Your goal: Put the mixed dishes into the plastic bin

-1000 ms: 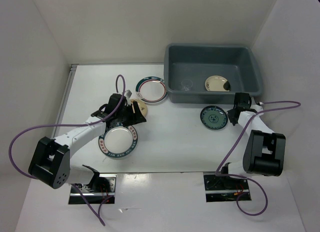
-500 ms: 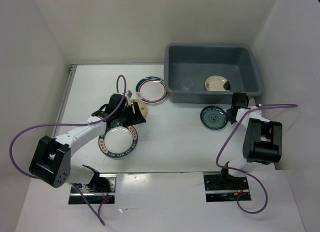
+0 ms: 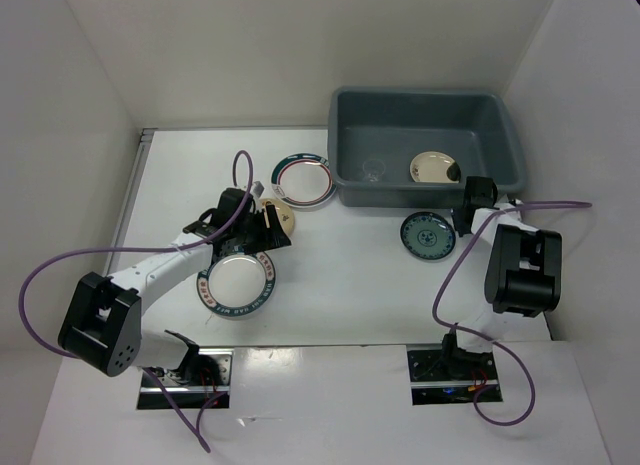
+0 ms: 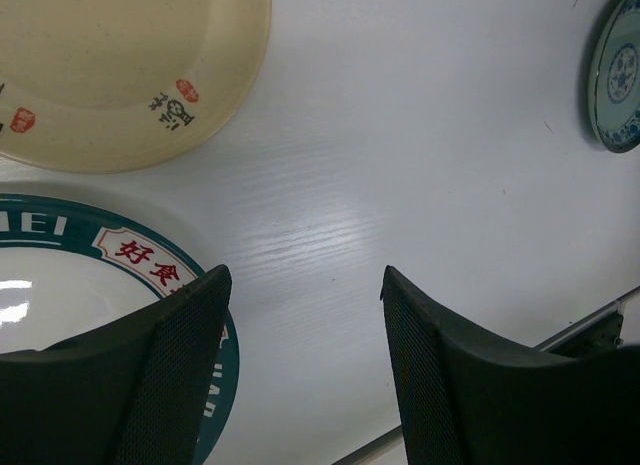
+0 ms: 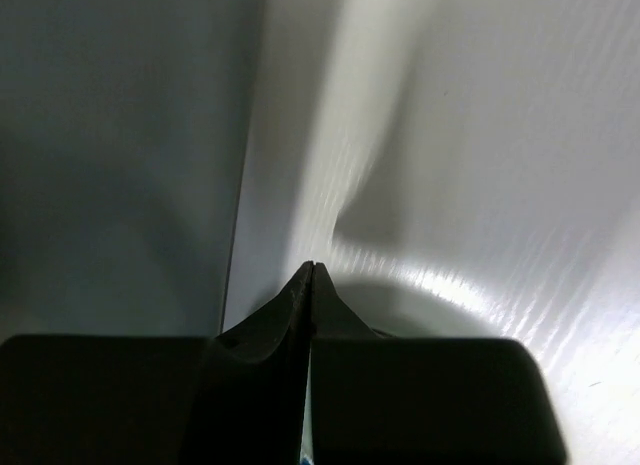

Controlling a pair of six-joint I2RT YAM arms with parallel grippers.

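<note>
The grey-blue plastic bin (image 3: pixel 500 135) stands at the back right and holds a beige plate (image 3: pixel 434 167) and a clear cup (image 3: pixel 374 169). On the table lie a white teal-rimmed plate (image 3: pixel 303 179), a second one (image 3: pixel 237 283), a beige plate (image 3: pixel 281 218) and the small teal plate (image 3: pixel 428 235). My left gripper (image 3: pixel 268 228) is open and empty (image 4: pixel 305 285), between the beige plate (image 4: pixel 120 65) and the near white plate (image 4: pixel 60 285). My right gripper (image 3: pixel 470 210) is shut (image 5: pixel 312 267), fingertips touching, beside the bin's front wall (image 5: pixel 110 135) and right of the teal plate.
White walls enclose the table on the left, back and right. Purple cables loop from both arms, one (image 3: pixel 545 205) out to the right of the bin. The teal plate's edge shows in the left wrist view (image 4: pixel 620 75).
My right arm has folded in, and its gripper has shifted a little up toward the bin's front wall. The left arm and the plates have not moved.
</note>
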